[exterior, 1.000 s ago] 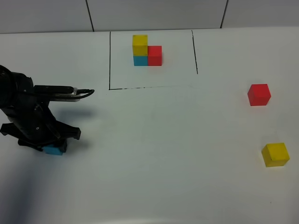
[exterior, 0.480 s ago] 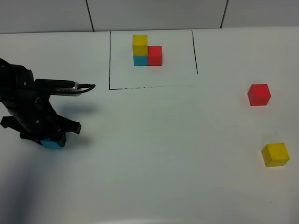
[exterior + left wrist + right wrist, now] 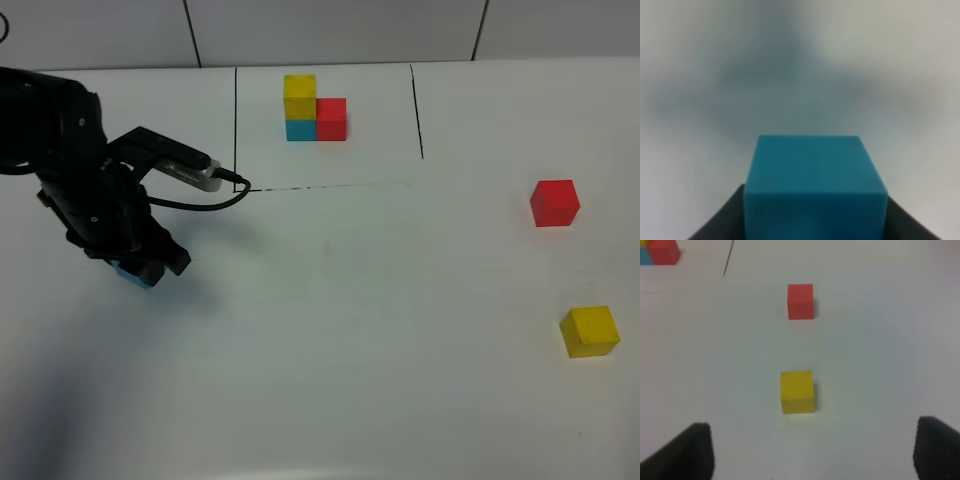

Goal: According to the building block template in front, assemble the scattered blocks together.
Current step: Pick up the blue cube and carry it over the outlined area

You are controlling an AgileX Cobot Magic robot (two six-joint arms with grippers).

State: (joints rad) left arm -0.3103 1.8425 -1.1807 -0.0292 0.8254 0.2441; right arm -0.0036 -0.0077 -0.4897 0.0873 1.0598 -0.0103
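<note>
While your left gripper clamps the small cyan-blue cube between its black fingers, it sits over the left side of the white table, well apart from the black-outlined template build of yellow atop blue with red alongside, at the far edge. Your right gripper has its jaws spread wide, holding nothing. Ahead of it lie the loose yellow cube and, further on, the loose red cube, apart from each other on the table's right side.
</note>
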